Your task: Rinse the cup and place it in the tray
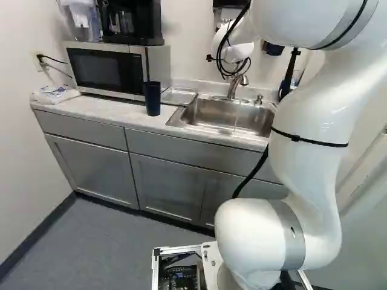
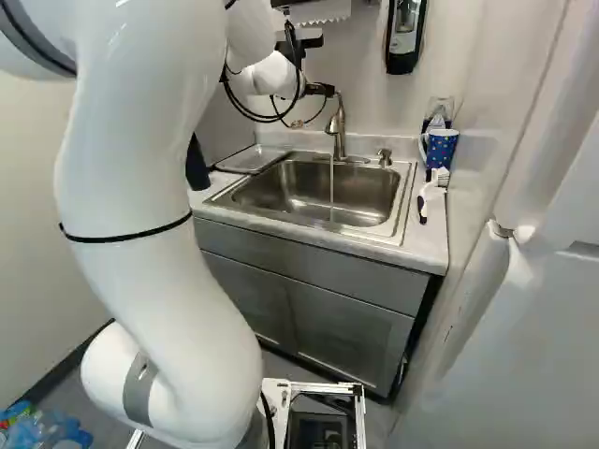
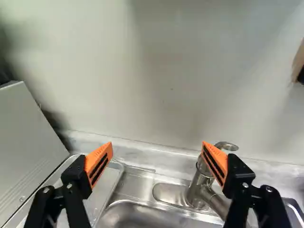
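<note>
The jaws are standing wide apart, nothing between their orange pads (image 3: 100,164), and are hanging above the back of the sink (image 2: 403,201), with the faucet (image 3: 199,184) showing close to one pad. Water (image 2: 331,187) is running from it, so fetching the cup is probably coming next. The dark cup (image 1: 152,99) is standing upright on the worktop (image 1: 100,108), just beside the tray (image 3: 102,192). Doing this well is asking for backing clear of the faucet, lowering squarely around the cup and closing gently, keeping it from tipping, then bringing its mouth under the stream. The microwave (image 1: 103,67) is crowding the cup from behind. Beyond the sink, a patterned mug (image 2: 440,148) and a brush (image 2: 430,194) are sitting out of the way.
</note>
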You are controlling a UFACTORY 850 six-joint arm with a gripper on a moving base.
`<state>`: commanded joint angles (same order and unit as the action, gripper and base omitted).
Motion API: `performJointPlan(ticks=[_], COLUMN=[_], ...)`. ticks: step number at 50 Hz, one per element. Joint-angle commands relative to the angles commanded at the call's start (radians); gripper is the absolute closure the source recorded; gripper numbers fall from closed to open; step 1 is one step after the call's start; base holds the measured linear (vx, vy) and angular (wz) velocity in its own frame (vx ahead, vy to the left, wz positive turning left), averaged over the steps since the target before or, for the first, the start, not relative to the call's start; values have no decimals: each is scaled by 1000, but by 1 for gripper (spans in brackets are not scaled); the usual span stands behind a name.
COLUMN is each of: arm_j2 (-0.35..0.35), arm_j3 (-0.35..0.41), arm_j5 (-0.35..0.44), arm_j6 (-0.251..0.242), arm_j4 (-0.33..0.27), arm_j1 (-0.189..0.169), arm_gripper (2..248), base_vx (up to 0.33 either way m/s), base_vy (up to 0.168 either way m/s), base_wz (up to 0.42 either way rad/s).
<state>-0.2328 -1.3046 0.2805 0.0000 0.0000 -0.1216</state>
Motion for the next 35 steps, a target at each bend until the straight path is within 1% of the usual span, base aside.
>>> performJointPlan(ticks=[6,13,35], arm_j2=[15,34,107], arm_j3=[16,38,117], arm_j5=[-6,-31,-153], arm_j6=[0,0,0], arm_j4=[0,0,0], arm_j1=[14,31,77], arm_gripper=[3,3,3], base_vx=[0,0,0], base_vy=[0,0,0], base_wz=[0,0,0])
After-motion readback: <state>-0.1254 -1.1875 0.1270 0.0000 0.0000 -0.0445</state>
